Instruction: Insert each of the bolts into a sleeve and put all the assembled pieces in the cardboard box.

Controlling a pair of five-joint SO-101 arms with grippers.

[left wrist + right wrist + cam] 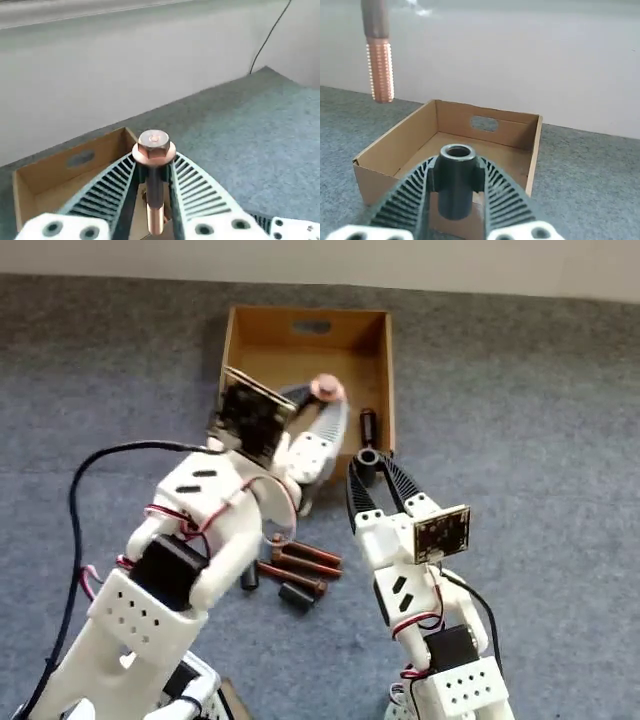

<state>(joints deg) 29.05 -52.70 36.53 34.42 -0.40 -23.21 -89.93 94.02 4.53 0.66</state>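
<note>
While the open-topped brown cardboard box (300, 358) sits at the far side of the table, both arms meet at its near rim. Left gripper (154, 162): closed on the copper-coloured hex-head bolt (154, 146), shank vertical, thread down. Right gripper (456, 167): clamped on the short black cylindrical sleeve (456, 190), bore up. Bolt hangs higher, beyond the sleeve, towards the left arm's side; not coaxial. Judgement: align laterally, then lower.
</note>
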